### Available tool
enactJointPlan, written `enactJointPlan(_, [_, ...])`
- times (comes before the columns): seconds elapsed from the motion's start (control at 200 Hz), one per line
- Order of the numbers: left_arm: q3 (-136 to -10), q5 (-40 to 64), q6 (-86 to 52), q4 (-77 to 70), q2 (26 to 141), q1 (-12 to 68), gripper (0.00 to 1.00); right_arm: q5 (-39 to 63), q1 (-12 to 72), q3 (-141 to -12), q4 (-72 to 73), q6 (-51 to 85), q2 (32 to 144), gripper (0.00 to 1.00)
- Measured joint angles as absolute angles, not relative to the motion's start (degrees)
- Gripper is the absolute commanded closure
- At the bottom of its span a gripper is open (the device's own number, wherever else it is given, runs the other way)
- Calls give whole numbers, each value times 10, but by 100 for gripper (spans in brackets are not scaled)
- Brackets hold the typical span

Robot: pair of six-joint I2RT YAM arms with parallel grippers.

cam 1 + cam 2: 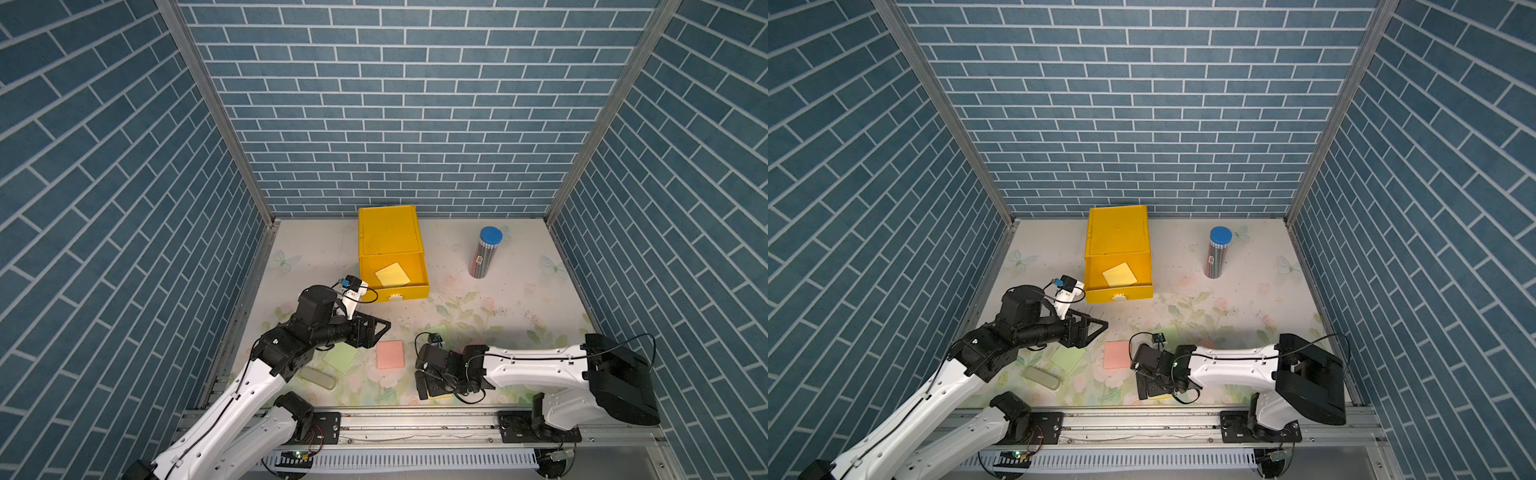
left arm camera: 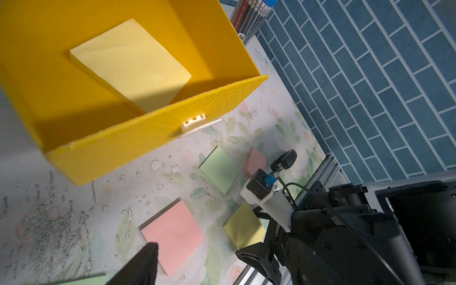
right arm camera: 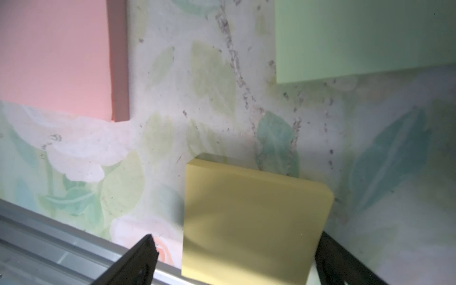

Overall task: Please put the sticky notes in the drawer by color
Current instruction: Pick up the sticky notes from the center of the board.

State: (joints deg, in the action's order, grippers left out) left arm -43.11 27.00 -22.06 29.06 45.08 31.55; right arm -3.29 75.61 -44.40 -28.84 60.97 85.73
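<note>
The yellow pair is in hand. The bright yellow plastic three-drawer cabinet stands toward the back of the floral-printed tabletop with one drawer pulled out. One pale yellow square sticky-note pad lies askew on that drawer's floor. The second yellow sticky-note pad lies flat at the front edge of the tabletop, just beside the metal rail. The right gripper is lowered over it, jaws spread wide on either side and not clamped on it. The left gripper hovers in front of the drawer's left corner, jaws apart and empty.

One light green pad and one salmon pink pad lie between the arms. Another green pad and another pink pad lie near the right arm's wrist.

The next move, as I judge it, is to close the right jaws low on the thin pad's edges. The pad must then be lifted level, carried to the open drawer and let go beside its twin. The left gripper may have to give way, and green and pink need other drawers opened
</note>
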Motion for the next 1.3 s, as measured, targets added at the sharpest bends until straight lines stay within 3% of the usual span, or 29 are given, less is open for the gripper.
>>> enactJointPlan(0.21, [-432,244,-211,308,451,316,12,-38,763,-473,-328,580,891,8])
enactJointPlan(0.565, [-444,217,-209,327,462,316,11,-44,769,-479,-342,556,917,6])
enactJointPlan(0.69, [-448,212,-209,327,471,316,10,-48,771,-489,-356,545,932,11])
enactJointPlan(0.84, [-449,206,-210,327,472,316,10,-48,769,-489,-357,540,931,16])
enactJointPlan(1.295, [-473,159,-229,298,451,316,11,-81,733,-489,-395,521,867,19])
